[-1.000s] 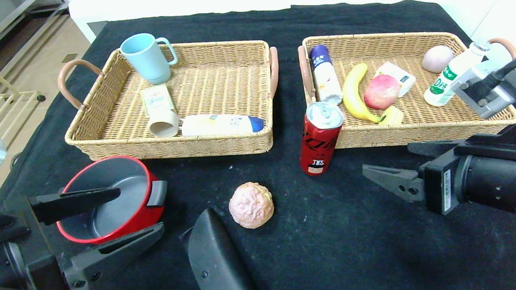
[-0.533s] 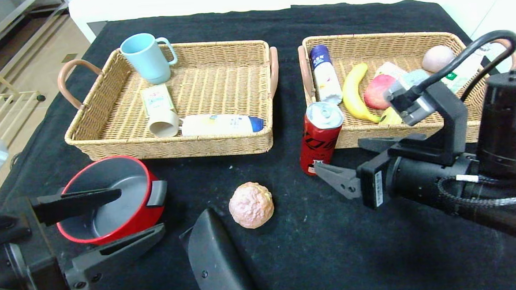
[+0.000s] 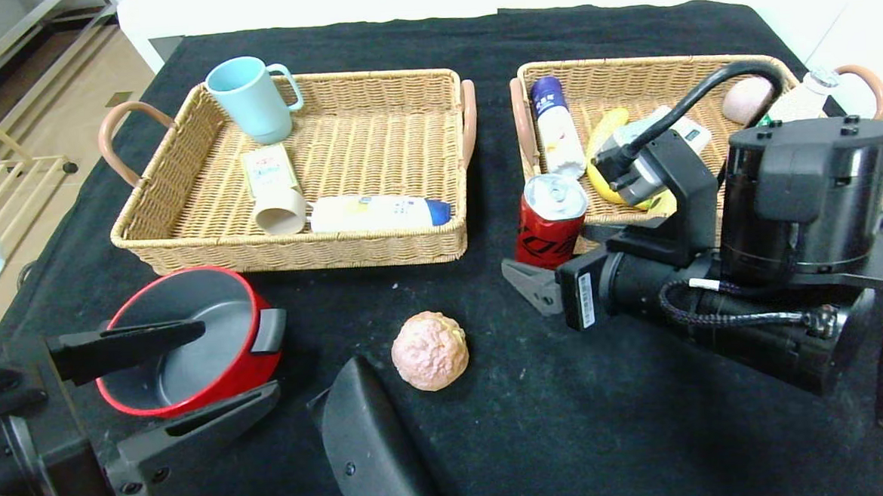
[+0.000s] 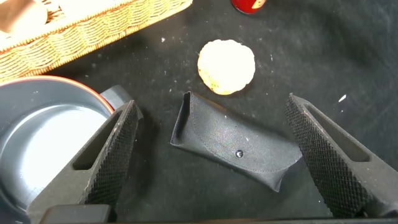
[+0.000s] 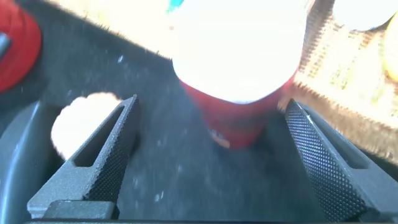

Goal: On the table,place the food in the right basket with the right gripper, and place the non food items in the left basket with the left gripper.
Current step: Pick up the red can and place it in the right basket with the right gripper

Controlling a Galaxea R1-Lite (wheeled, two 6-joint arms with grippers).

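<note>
Black cloth covers the table (image 3: 648, 434). With my right gripper (image 5: 211, 155) spread wide around the can (image 3: 550, 223), a misaligned closure could tip it; my left gripper (image 4: 217, 162) hangs open.

Red can (image 3: 550, 223) upright on black table, silver top, just before right basket (image 3: 711, 64) front wall. Pinkish lumpy bun (image 3: 429, 350) near table middle. Red pot (image 3: 189, 338), grey inside, before left basket (image 3: 381, 247). Black case (image 4: 235, 147) near bun.
</note>
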